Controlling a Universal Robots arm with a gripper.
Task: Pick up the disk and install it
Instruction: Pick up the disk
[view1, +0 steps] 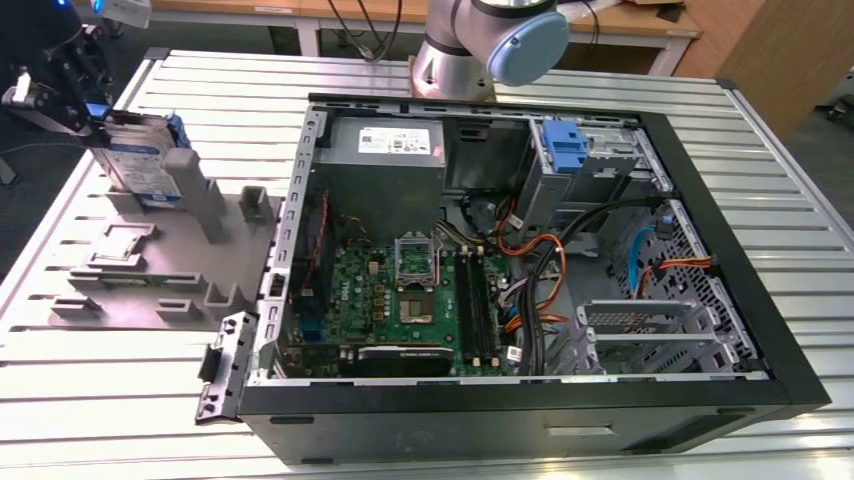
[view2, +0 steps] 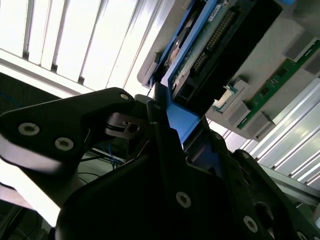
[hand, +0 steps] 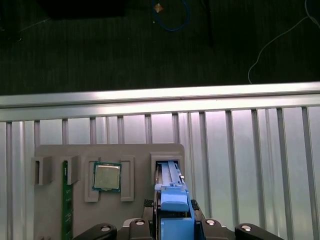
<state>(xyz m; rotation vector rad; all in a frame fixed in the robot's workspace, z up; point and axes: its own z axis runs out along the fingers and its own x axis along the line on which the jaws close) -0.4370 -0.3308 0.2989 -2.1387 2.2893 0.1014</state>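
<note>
The disk (view1: 140, 158), a silver drive with a white-and-blue label and a blue carrier frame, stands on edge in a slot of the grey fixture (view1: 134, 265) at the exterior view's left. My gripper (view1: 83, 115) reaches it from the far left, at the drive's upper end. In the first wrist view the blue carrier end (hand: 174, 200) sits between my two black fingers (hand: 142, 223), which press against its sides. The second wrist view has the same blue frame (view2: 182, 120) wedged between the fingers, with the disk's circuit-board side (view2: 215, 37) beyond.
An open computer case (view1: 747, 360) fills the slatted metal table's middle and right, with motherboard (view1: 400, 290), grey power-supply box (view1: 387, 145) and a bare blue bracket (view1: 567, 145) in the drive bay. The fixture also carries a processor chip (hand: 107, 176) and a green memory stick (hand: 65, 200). The arm's base (view1: 481, 50) stands behind the case.
</note>
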